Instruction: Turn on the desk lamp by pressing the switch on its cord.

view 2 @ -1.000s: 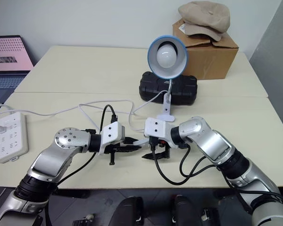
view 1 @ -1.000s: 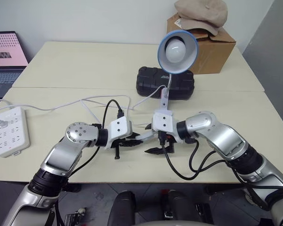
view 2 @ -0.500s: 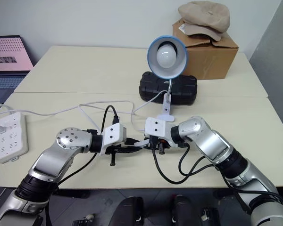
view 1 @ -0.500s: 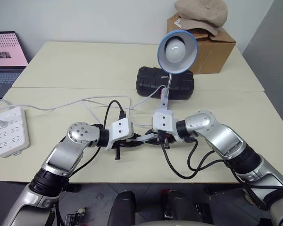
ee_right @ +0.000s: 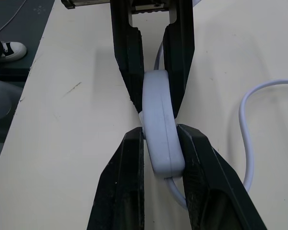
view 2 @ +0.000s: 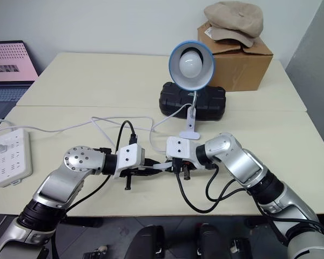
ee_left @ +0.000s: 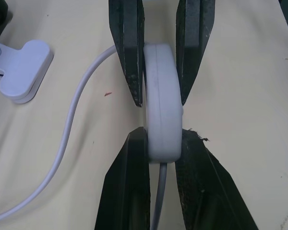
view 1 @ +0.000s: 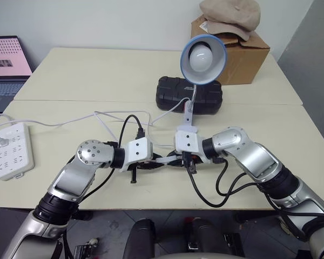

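- Since a second ago the right claw went from wide open to clenched on the small elongated white plastic inline switch; both hands otherwise stayed put.
- Left claw still clamped on the other end of the same switch; the two claws meet nose to nose, fingers squeezing it from both flat sides.
- Switch sits held just above the pale beige tabletop, at the near edge, in front of the white clip base of the lamp.
- Thin white flexible cord runs in loose curves away to the white multi-socket power strip at far left.
- Small desk lamp with blue-rimmed white shade and white bulb: bulb looks unlit, so the press likely hasn't toggled yet or is just landing.
- Judgement: the squeeze is the pressing step; watch the bulb for confirmation.
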You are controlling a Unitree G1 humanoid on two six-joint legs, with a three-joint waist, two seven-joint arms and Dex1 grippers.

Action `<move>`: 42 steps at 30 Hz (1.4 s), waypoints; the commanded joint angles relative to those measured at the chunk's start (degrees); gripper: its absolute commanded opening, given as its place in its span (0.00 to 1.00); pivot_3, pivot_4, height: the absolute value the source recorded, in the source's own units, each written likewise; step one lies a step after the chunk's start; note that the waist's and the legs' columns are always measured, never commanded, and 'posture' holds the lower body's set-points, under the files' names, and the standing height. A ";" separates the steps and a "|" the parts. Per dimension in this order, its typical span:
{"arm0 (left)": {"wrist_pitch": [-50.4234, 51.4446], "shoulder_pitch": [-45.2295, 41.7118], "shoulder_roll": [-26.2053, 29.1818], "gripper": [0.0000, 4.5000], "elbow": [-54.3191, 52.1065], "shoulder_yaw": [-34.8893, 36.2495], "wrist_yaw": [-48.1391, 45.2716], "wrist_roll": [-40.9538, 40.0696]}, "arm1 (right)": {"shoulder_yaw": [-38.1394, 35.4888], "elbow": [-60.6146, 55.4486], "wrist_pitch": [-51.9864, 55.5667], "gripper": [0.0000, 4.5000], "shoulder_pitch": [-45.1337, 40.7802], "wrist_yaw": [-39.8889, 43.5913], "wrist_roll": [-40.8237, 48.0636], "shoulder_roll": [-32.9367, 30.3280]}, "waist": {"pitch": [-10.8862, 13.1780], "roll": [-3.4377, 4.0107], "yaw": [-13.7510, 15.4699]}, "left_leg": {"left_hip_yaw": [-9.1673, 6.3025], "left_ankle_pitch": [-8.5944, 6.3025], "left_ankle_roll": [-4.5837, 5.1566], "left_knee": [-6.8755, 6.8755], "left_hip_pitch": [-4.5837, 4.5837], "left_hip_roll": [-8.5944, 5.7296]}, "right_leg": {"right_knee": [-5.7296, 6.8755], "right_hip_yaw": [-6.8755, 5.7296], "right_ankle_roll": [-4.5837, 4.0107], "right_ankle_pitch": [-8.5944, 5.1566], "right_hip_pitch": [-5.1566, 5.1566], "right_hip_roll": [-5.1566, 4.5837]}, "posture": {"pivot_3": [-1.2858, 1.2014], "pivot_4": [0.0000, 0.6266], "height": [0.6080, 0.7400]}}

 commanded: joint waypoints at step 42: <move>-2.00 -0.24 -0.02 0.09 0.20 0.58 1.85 0.51 | -2.52 0.47 -0.34 0.59 -0.08 -0.52 -0.89 1.45 | 0.00 0.00 0.00 | 0.00 0.00 0.00 0.00 0.00 0.00 | 0.01 0.00 0.00 0.00 0.00 0.00 | 0.52 0.24 1.00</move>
